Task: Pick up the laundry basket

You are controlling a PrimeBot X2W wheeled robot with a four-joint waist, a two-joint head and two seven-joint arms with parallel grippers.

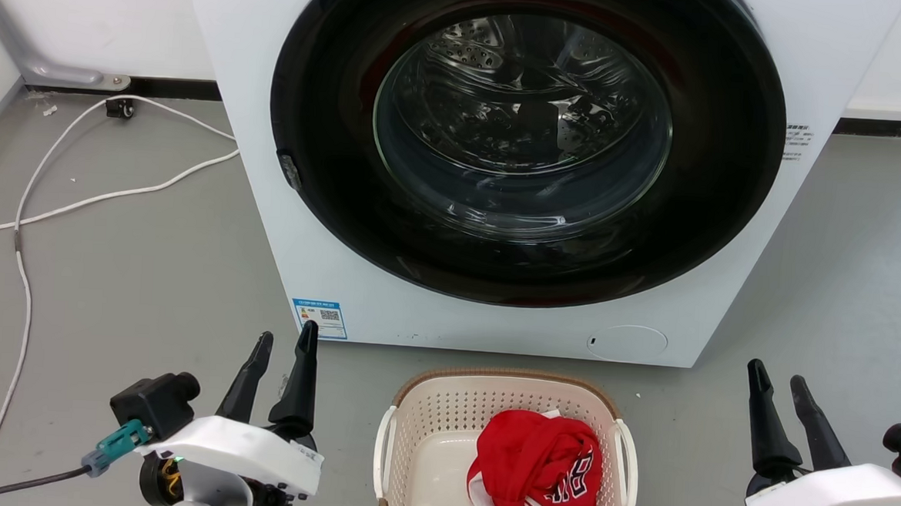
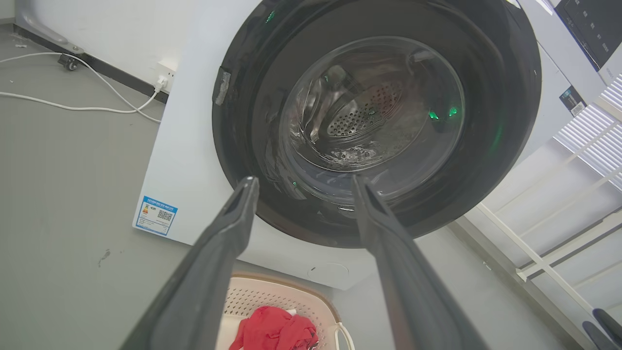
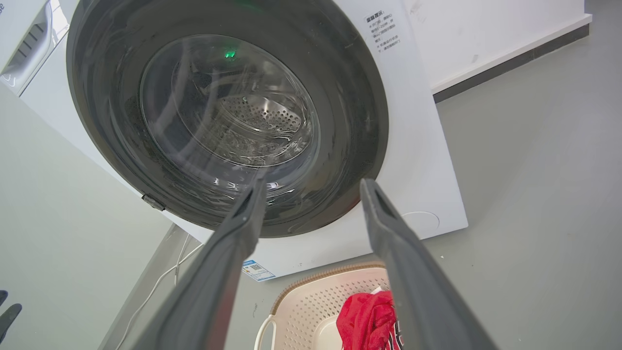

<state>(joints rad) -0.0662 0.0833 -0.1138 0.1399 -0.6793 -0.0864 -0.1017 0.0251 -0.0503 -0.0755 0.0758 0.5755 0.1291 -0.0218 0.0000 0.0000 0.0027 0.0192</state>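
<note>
The laundry basket (image 1: 450, 411) sits on the grey floor (image 1: 109, 289) at near centre, just in front of the washing machine (image 1: 268, 197) and below its round door (image 1: 522, 133). It's cream plastic w/ perforated walls, a brown woven-look rim and a white handle on each side: left handle (image 1: 383, 450), right handle (image 1: 628, 463). Its near end is cut off by the bottom edge of the head view. A crumpled red garment (image 1: 540, 462) w/ white trim and some lettering lies in the right half. The left half of the basket bottom is bare.

L gripper (image 1: 287, 332) is on the left of the basket and R gripper (image 1: 776, 373) on the right, so the basket lies btwn them. Both have their fingers pointing toward the washer. L jaws are spread and empty; the left wrist view shows a clear gap w/ the door behind it. R jaws are also spread and empty, same in the right wrist view. Neither gripper touches the basket or its handles, and R is further off than L.

The washer has a white front and a black-ringed glass door that looks shut, w/ the holed steel drum visible thru it. A blue sticker (image 1: 320, 318) is at the front's bottom left and a round cover (image 1: 627, 343) at bottom right. A white cable (image 1: 114, 193) trails over the floor at far left, up to a wall socket (image 2: 165, 73) just left of the washer.
</note>
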